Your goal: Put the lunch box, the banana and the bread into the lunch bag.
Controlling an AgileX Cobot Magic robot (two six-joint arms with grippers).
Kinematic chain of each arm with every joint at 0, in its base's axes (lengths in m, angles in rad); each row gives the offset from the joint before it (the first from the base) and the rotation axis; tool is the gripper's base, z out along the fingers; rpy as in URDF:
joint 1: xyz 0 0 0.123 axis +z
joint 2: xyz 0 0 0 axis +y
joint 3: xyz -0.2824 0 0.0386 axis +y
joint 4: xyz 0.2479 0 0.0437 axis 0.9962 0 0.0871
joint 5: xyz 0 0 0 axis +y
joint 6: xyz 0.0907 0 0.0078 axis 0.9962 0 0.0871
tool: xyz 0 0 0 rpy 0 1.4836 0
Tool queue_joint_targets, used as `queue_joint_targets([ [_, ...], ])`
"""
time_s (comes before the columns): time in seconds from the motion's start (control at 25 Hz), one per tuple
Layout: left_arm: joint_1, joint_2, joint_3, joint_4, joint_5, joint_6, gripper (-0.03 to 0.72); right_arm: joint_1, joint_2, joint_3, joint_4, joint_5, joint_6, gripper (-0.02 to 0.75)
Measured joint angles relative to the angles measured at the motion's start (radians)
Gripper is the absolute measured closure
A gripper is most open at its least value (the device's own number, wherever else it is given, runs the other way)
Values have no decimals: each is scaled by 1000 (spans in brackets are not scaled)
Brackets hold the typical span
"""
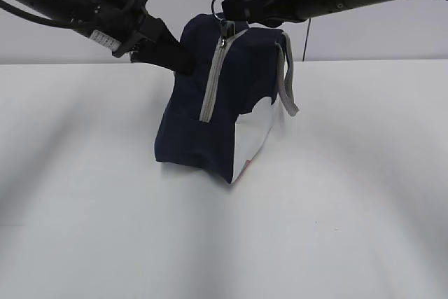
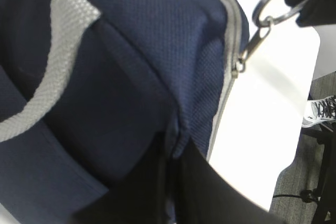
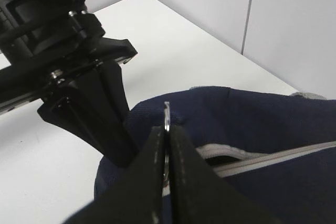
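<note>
The blue lunch bag (image 1: pixel 210 103) stands on the white table (image 1: pixel 336 208), near the middle, with its grey zipper (image 1: pixel 212 82) running down the front. The left arm comes in from the upper left and slants down to the bag's top corner. The left gripper (image 1: pixel 183 61) has its fingers pressed together on the blue cloth there. The right arm reaches in from the upper right, above the bag. The right gripper (image 3: pixel 167 145) pinches the metal ring (image 2: pixel 275 1) tight between its two fingers.
</note>
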Motion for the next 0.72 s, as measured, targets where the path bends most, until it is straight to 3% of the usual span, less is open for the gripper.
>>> queue_joint_targets([
  [0.72,-1,0,0,6,-19,-8,685,-6,-7,0,2,153,85,754],
])
